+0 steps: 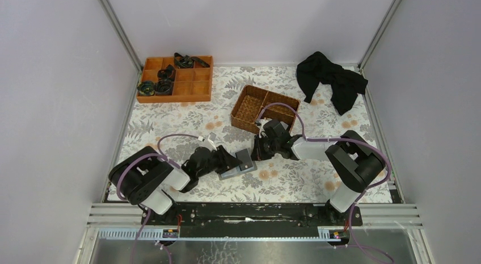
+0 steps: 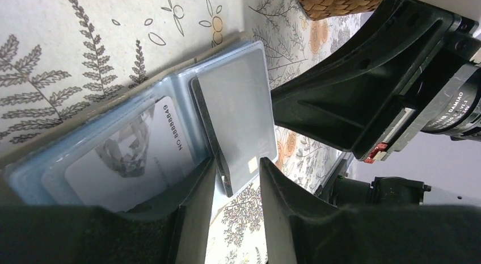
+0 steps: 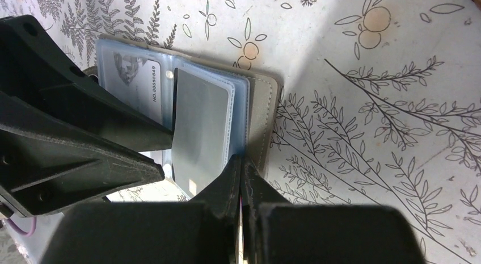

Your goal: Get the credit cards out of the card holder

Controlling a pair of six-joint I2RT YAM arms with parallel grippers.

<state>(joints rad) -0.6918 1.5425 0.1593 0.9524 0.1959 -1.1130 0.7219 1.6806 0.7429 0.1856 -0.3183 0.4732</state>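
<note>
Just in front of the basket [image 1: 264, 108], find the card holder [image 1: 238, 164] open, its cover edge clamped in the right gripper [image 3: 242, 167]. Note left gripper [image 2: 238, 184] parted astride the grey card [image 2: 238, 105]; expect it light, stiff, slick. Pinch its free end.

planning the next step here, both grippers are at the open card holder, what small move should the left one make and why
Probably close the left gripper on the grey card. Its edge sits in the gap between the open fingers, not yet pinched, and the right gripper is shut on the card holder, bracing it.
</note>
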